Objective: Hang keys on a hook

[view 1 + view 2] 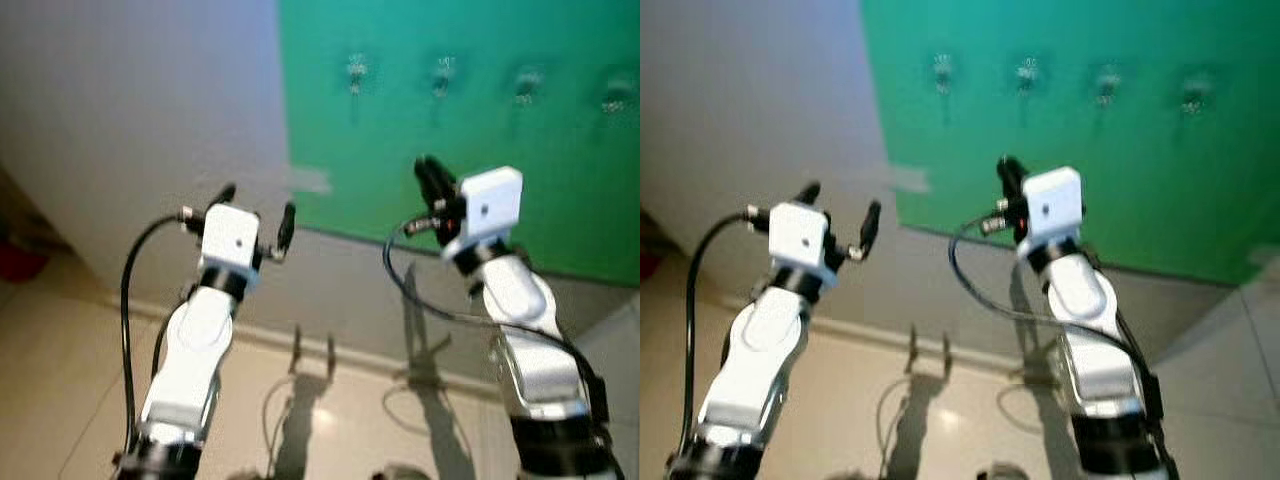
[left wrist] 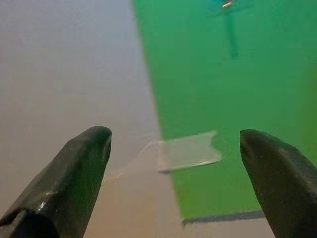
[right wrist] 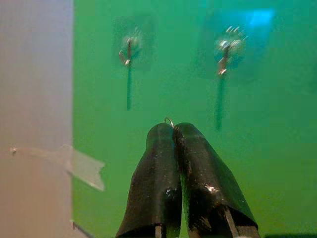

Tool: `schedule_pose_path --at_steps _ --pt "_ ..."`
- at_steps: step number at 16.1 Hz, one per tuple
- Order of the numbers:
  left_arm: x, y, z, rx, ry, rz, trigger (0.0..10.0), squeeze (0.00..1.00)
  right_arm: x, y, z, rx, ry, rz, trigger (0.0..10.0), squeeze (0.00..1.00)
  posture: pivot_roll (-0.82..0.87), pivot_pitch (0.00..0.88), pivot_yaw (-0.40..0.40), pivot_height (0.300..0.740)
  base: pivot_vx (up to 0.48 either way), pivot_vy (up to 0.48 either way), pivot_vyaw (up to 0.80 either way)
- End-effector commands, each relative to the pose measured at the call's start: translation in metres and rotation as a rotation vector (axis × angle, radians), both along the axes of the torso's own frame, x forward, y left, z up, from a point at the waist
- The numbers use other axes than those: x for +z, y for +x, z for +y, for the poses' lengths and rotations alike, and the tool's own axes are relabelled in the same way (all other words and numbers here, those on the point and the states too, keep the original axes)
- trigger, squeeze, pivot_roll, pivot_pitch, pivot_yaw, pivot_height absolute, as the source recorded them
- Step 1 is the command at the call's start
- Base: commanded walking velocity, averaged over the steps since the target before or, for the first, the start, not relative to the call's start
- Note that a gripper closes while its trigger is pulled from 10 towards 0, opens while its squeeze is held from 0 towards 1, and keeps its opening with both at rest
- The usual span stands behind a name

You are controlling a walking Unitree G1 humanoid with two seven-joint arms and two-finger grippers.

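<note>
nearest the head camera, low in frame: two white arms raised over a pale tiled floor (image 1: 60, 400), shadows of both cast on it.
left pincer (image 1: 257, 212): fingers spread wide, nothing between them; held before the grey wall (image 1: 120, 120), near the edge of the green panel (image 1: 480, 150); on the move.
right pincer (image 3: 173, 130): fingers pressed together, a thin wire loop, the key ring (image 3: 169, 120), peeping out at the tips; rest of the keys hidden between or behind the fingers, count and shape not to be told. raised before the green panel, short of it, tips aimed up toward the row of hooks.
step in hand, by judgement: carrying the keys up to a hook, not yet hung.
next move, by judgement: lining up the exposed loop with one hook, most likely the nearer hook (image 3: 128, 52) or its neighbour (image 3: 225, 54), lifting above the prong, pushing forward, lowering on, then parting the fingers.
in the way: little loop showing beyond the tips, so small margin for catching the prong; hooks small and blurred.
beyond: strip of clear tape (image 2: 185, 151) at the panel's edge; skirting board (image 1: 350, 345) along the foot of the wall; further hooks (image 1: 525, 85) to the right.
</note>
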State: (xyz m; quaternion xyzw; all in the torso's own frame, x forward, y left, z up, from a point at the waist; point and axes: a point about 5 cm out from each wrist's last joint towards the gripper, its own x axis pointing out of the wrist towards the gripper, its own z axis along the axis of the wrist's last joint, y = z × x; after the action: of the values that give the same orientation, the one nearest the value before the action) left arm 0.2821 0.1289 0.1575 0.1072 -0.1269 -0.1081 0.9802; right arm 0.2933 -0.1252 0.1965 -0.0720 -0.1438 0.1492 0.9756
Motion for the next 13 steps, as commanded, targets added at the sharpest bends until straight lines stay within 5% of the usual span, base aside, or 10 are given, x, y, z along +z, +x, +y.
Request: schedule_pose_path --at_steps 1,6,13 --pt "0.002 0.000 0.001 -0.019 0.034 -0.008 10.0 0.00 0.003 0.002 0.005 0.027 0.032 0.013 10.0 0.00 -0.09 0.082 0.037 0.740 0.000 0.000 0.00" --pt "0.013 -0.002 -0.011 -0.138 0.065 -0.031 10.0 0.00 0.015 0.018 0.014 0.067 0.091 0.024 10.0 0.00 -0.08 0.084 0.035 0.740 0.000 0.000 0.00" --pt "0.021 -0.001 -0.007 -0.129 0.058 -0.048 10.0 0.00 0.025 0.042 0.041 0.212 0.166 0.076 10.0 0.00 -0.06 0.092 0.017 0.740 0.000 0.000 0.00"
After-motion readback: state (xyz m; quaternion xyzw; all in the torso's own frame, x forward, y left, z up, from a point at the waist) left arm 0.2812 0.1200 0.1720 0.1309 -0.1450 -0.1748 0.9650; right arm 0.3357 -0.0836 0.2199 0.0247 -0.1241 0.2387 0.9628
